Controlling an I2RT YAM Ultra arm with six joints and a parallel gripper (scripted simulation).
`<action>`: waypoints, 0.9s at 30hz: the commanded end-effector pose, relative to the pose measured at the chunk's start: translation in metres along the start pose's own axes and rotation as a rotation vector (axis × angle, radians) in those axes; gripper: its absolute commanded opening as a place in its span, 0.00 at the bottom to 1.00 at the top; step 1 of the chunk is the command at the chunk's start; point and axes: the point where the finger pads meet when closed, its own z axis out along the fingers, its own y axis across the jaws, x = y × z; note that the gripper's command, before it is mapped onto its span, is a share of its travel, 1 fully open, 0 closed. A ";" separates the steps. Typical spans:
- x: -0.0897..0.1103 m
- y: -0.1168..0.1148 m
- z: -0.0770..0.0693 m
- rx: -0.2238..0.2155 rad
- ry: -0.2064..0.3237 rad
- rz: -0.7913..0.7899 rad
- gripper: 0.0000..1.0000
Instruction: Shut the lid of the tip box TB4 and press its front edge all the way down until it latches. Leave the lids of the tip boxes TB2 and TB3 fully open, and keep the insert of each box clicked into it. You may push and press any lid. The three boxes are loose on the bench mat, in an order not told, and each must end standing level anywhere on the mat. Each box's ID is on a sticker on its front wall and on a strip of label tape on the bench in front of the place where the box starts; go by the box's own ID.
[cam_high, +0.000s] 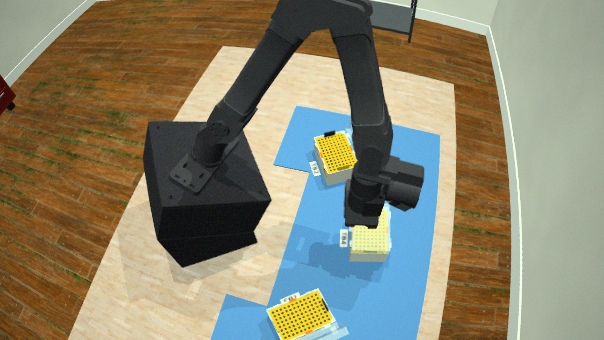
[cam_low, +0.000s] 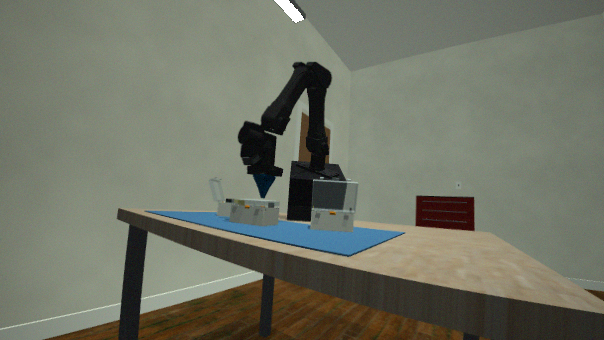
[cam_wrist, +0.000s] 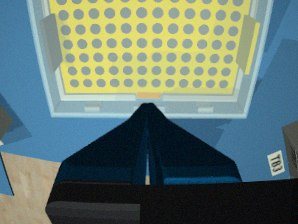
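Observation:
Three white tip boxes with yellow inserts stand on the blue mat. The middle box (cam_high: 370, 241) has its clear lid lying down over the insert, which looks pale through it. It fills the top of the wrist view (cam_wrist: 149, 36) and sits low and flat in the side view (cam_low: 254, 212). My gripper (cam_wrist: 147, 112) is shut and empty. Its blue fingertips (cam_low: 264, 189) point down, just above the lid's front edge near the orange latch tab (cam_wrist: 149, 95). I cannot tell whether they touch the lid. The ID stickers are too small to read.
The far box (cam_high: 335, 152) has its lid standing up (cam_low: 216, 190). The near box (cam_high: 300, 315) also has its lid upright (cam_low: 335, 195). Label tape (cam_high: 344, 237) lies beside the middle box. The black arm base (cam_high: 205, 190) stands left of the mat.

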 end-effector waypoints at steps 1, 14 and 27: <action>-0.014 -0.004 -0.010 0.015 -0.051 -0.001 0.00; -0.005 -0.003 0.001 0.006 -0.017 0.006 0.00; -0.002 -0.001 0.006 0.004 -0.012 0.003 0.00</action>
